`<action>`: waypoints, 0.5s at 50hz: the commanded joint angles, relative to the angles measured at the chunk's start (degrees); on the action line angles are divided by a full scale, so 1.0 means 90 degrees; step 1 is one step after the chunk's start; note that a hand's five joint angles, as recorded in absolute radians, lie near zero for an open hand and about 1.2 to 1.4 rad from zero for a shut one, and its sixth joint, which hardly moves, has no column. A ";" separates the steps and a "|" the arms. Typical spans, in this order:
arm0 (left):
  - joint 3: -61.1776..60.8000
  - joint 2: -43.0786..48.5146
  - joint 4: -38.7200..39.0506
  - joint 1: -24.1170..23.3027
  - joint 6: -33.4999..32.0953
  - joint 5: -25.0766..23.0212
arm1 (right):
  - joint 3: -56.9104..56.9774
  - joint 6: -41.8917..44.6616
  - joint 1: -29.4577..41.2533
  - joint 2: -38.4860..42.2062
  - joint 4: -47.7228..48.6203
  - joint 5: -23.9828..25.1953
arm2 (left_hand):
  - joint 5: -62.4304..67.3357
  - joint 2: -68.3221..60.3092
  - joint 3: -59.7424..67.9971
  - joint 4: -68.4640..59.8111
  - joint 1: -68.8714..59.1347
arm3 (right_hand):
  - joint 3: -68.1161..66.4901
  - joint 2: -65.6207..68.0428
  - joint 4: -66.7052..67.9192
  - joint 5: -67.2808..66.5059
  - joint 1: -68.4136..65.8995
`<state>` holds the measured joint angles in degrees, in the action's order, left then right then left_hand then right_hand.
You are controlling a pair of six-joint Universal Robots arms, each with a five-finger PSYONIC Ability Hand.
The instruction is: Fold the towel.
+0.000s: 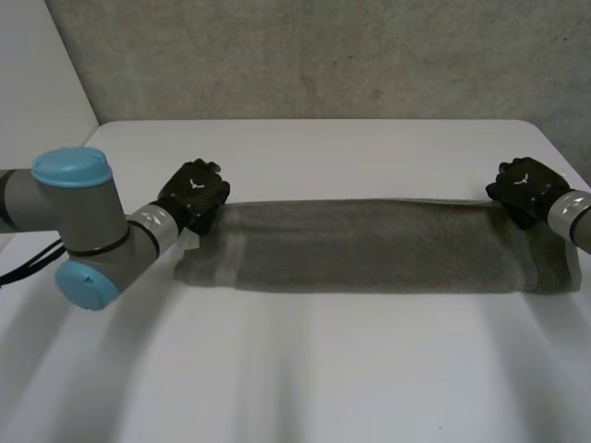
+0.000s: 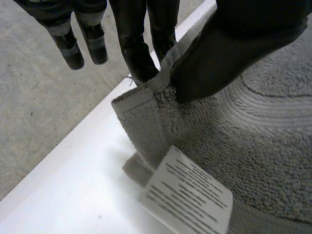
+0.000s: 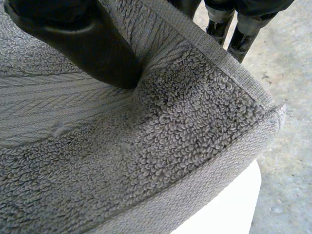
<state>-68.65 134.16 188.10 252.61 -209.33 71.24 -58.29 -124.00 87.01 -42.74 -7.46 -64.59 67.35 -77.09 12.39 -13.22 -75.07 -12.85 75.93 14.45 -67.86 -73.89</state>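
While the grey towel [image 1: 369, 247] lies stretched in a long band across the white desk [image 1: 323, 369], the left hand [image 1: 194, 192] pinches one end's far corner between thumb and fingers, near a printed care label [image 2: 187, 195]. The right hand [image 1: 526, 187] is clamped likewise on the opposite far corner.

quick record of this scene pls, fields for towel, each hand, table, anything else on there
towel: grey, laid out as a long strip across the table
left hand: at the towel's far corner on its own side, thumb and fingers pinching the hem
right hand: at the far corner of the other end, thumb on top of the towel, fingers behind its edge
label: white, printed, on the towel just below the left hand's corner
table: white, the towel resting on it
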 commanded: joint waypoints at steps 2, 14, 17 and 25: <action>0.0020 0.0181 0.0008 0.0008 -0.0199 0.0014 | 0.0548 0.0028 0.0068 0.0617 0.0008 -0.0166 | 0.0294 -0.0323 -0.0265 0.0357 -0.0548 | 0.0317 0.0453 -0.0494 -0.0238 -0.0679; 0.0186 0.0435 0.0164 -0.0002 -0.0199 0.0073 | 0.1047 0.0028 0.0127 0.1106 0.0008 -0.0313 | 0.0294 -0.0323 -0.0265 0.0357 -0.0548 | 0.0317 0.0453 -0.0494 -0.0238 -0.0679; 0.0186 0.0435 0.0194 -0.0002 -0.0199 0.0083 | 0.1057 0.0028 0.0127 0.1106 0.0008 -0.0303 | 0.0294 -0.0323 -0.0265 0.0357 -0.0548 | 0.0317 0.0453 -0.0494 -0.0238 -0.0679; 0.0177 0.0445 0.0203 -0.0080 -0.0199 0.0141 | 0.1086 -0.0021 0.0215 0.1086 0.0047 -0.0372 | -0.3815 0.3786 -0.0265 0.0357 0.3561 | 0.0317 -0.7325 -0.0494 0.7540 0.7099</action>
<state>-66.98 138.20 189.93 252.32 -211.11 72.10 -48.51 -123.95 88.44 -32.71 -7.28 -67.52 53.63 -63.45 12.39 -13.22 -62.45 -12.86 53.73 14.44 -44.58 -54.54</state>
